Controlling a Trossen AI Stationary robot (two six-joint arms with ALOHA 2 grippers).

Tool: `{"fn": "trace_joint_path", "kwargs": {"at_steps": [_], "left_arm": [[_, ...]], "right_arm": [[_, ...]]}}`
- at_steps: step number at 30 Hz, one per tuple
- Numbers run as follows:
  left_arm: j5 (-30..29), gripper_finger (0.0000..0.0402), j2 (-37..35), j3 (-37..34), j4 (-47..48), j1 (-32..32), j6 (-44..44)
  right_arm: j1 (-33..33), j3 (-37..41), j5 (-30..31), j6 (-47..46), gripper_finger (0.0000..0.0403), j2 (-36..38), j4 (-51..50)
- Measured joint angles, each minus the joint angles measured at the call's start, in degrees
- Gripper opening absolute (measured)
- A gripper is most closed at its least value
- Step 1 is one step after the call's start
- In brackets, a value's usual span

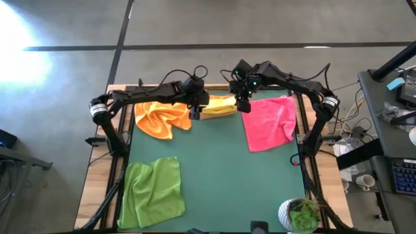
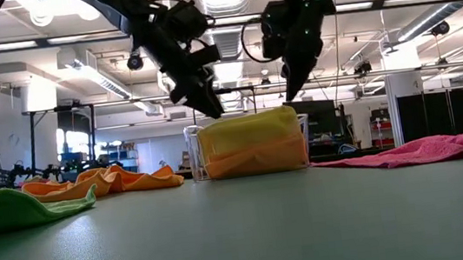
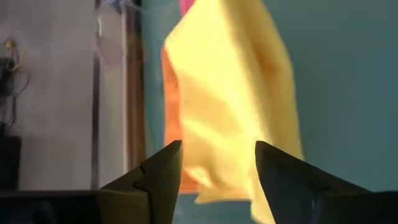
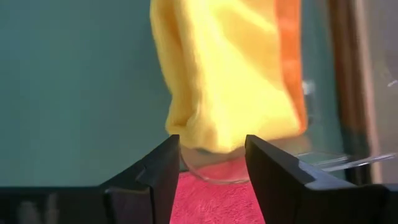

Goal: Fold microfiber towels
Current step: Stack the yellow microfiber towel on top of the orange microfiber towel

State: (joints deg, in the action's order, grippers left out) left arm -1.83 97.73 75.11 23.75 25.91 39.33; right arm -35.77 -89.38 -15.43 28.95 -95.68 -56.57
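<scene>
Above the clear bin (image 2: pixel 249 148) at the table's far edge, your left gripper (image 3: pixel 214 180) and right gripper (image 4: pixel 208 174) hang spread apart, holding nothing. Yellow towel (image 1: pixel 220 105) lies folded on an orange towel (image 2: pixel 256 158) inside the bin.

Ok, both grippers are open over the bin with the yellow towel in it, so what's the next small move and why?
Probably lift the left arm clear while the right gripper closes on the yellow towel to adjust it. The left gripper and right gripper hang open just above the yellow towel, which lies folded on an orange towel in the clear bin. The pink towel, nearest the right gripper, looks like a sensible next pick.
</scene>
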Motion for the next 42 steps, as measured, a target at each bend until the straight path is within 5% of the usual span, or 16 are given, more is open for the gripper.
{"fn": "trace_joint_path", "kwargs": {"at_steps": [11,26,42], "left_arm": [[-3.2,0.0189,-4.7,3.2,5.4,1.1,-12.7],[-3.5,0.0189,-7.6,-0.5,9.4,1.1,-16.7],[-4.5,0.0190,-9.9,-0.5,26.3,1.0,-25.0]], "right_arm": [[0.0,-1.0,-3.5,-7.0,0.0142,-2.9,10.2],[0.7,-1.1,-13.2,-8.3,0.0018,-11.1,9.1],[0.5,-3.8,-10.0,-7.3,0.0009,-1.0,5.6]]}}
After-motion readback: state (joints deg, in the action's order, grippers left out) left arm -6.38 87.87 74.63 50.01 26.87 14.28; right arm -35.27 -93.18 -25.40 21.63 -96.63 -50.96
